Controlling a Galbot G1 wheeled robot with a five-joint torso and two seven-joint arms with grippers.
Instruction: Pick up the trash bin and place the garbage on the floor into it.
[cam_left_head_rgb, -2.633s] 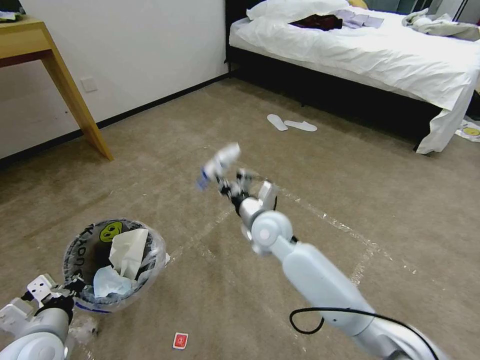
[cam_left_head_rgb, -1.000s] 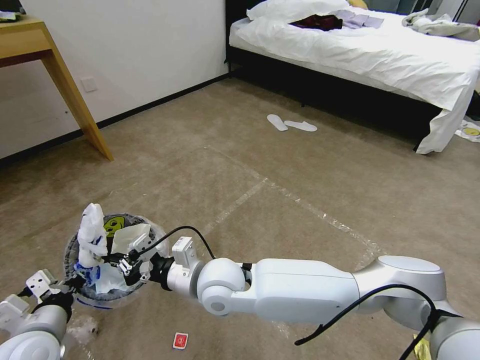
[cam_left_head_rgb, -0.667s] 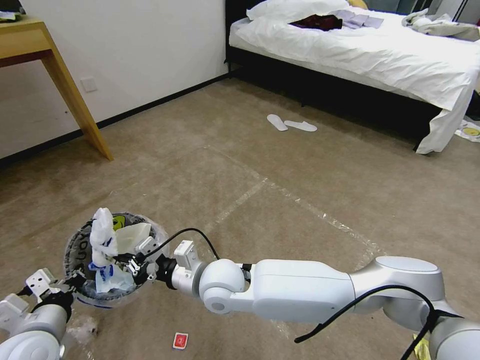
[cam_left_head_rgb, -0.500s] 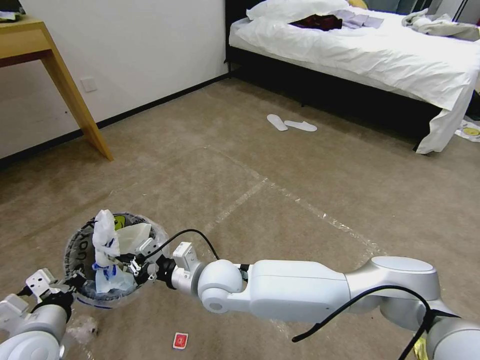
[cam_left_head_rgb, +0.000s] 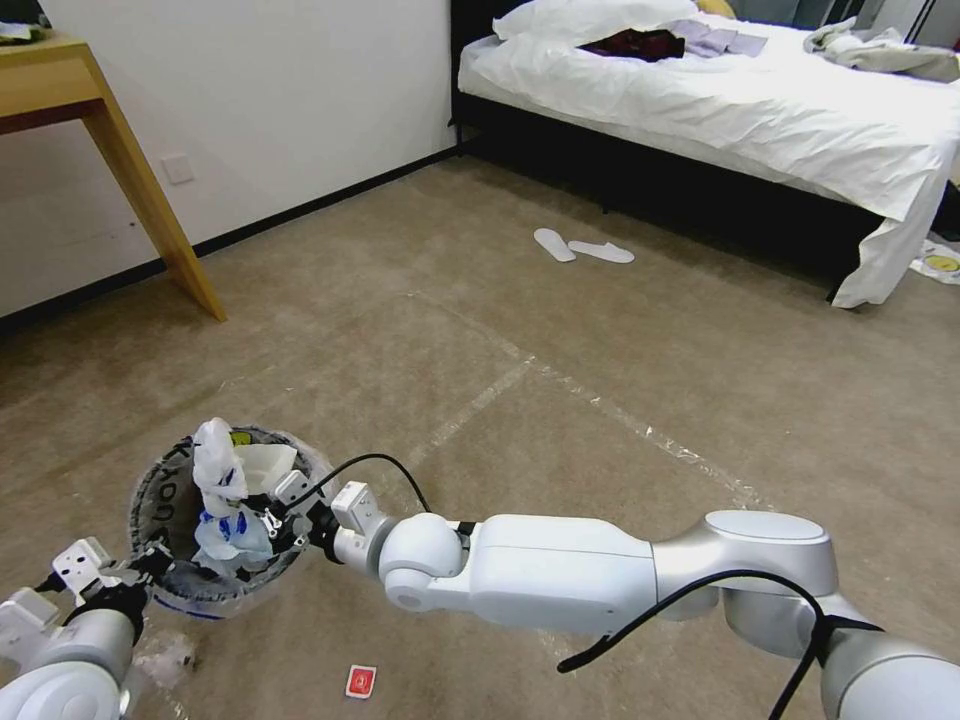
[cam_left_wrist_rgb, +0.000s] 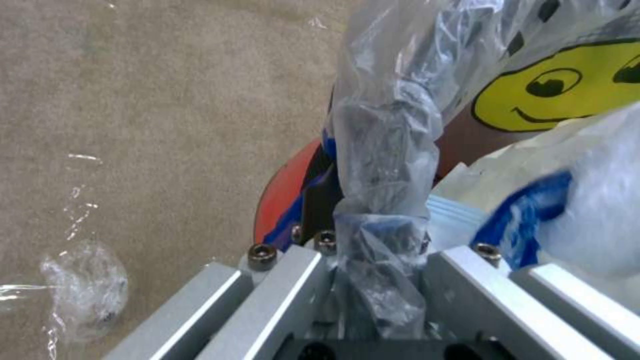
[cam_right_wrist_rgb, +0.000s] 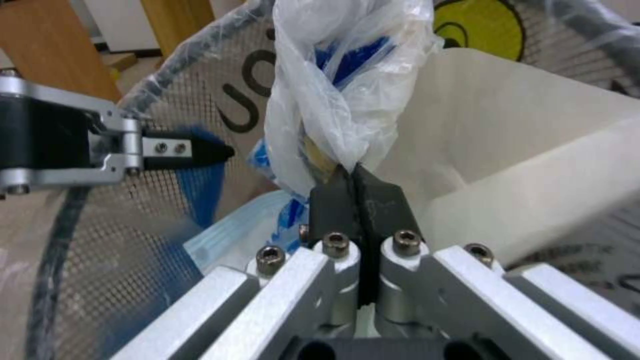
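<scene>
The trash bin (cam_left_head_rgb: 165, 500) is at the lower left of the head view, with its black lettered rim, yellow smiley sticker (cam_left_wrist_rgb: 560, 95) and dark mesh body (cam_left_wrist_rgb: 283, 195). My left gripper (cam_left_head_rgb: 135, 578) is shut on its near rim and the clear liner (cam_left_wrist_rgb: 380, 165). My right gripper (cam_left_head_rgb: 268, 524) reaches across into the bin's mouth. It is shut on a piece of garbage, a white plastic wrapper with blue print (cam_right_wrist_rgb: 340, 85), which stands upright inside the bin. White paper (cam_right_wrist_rgb: 533, 150) and a light-blue mask (cam_right_wrist_rgb: 227, 230) lie in the bin beneath it.
A red wrapper (cam_left_head_rgb: 360, 681) and a crumpled clear plastic scrap (cam_left_head_rgb: 165, 655) lie on the carpet near the bin. A wooden table leg (cam_left_head_rgb: 150, 200) stands at the left, a bed (cam_left_head_rgb: 760, 110) at the back right, white slippers (cam_left_head_rgb: 580, 247) before it.
My right arm swung from mid-floor over to the bin with the white wrapper, then held it in the mouth. The bin and my left gripper stayed put.
</scene>
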